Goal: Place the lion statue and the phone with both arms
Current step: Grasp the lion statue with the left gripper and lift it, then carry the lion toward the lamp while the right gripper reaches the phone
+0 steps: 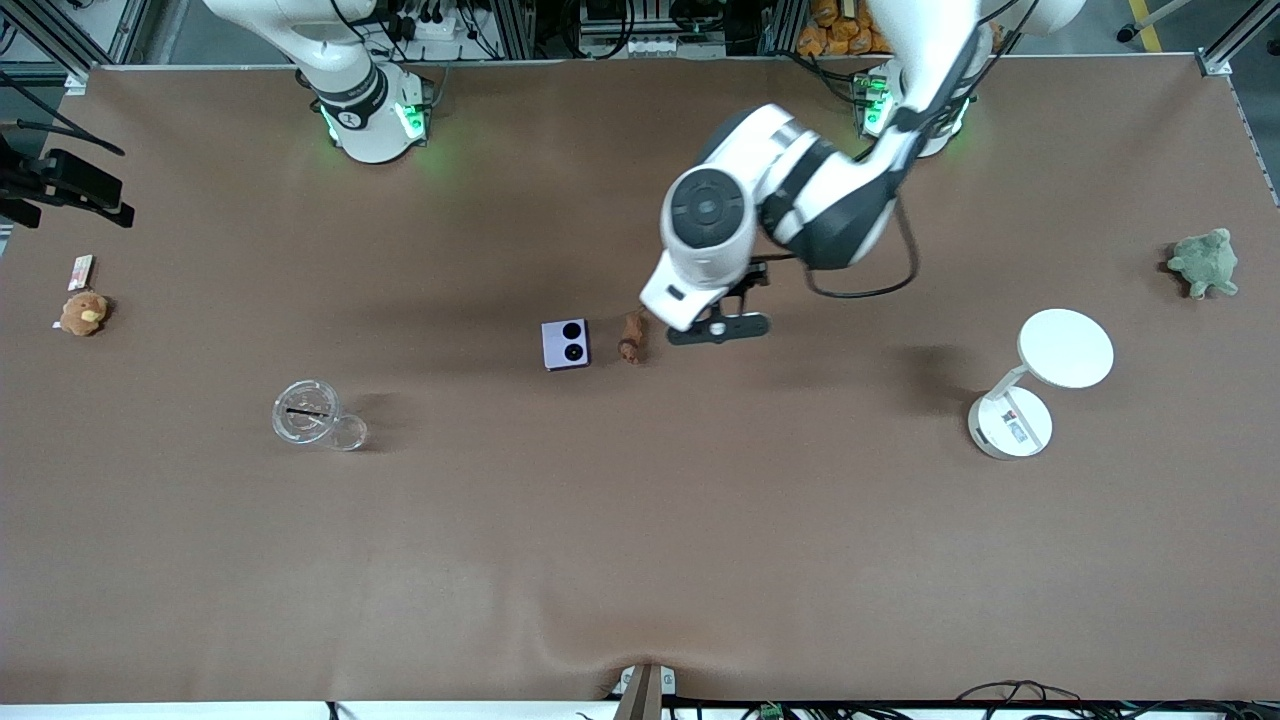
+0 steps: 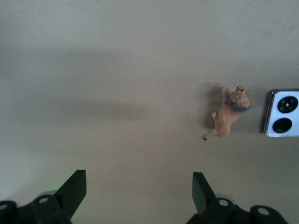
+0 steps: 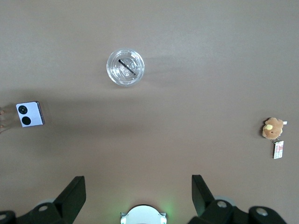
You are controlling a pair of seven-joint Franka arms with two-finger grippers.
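Note:
The lion statue (image 1: 632, 337), a tiny reddish-brown figurine, lies on the brown table near its middle. In the left wrist view the lion statue (image 2: 229, 113) lies on its side. Close beside it, toward the right arm's end, the pale lavender phone (image 1: 566, 344) lies flat with two black circles up; the phone (image 2: 282, 113) shows again in the left wrist view. My left gripper (image 1: 716, 327) hovers over bare table beside the lion, toward the left arm's end. That left gripper (image 2: 138, 182) is open and empty. My right gripper (image 3: 138, 184) is open, high up by the table's edge, and sees the phone (image 3: 30, 114) far off.
A clear plastic cup (image 1: 305, 412) stands toward the right arm's end, nearer the camera. A tan plush toy (image 1: 84, 312) sits by that end's edge. A grey-green plush turtle (image 1: 1205, 262) and a white round-topped stand (image 1: 1040, 385) are at the left arm's end.

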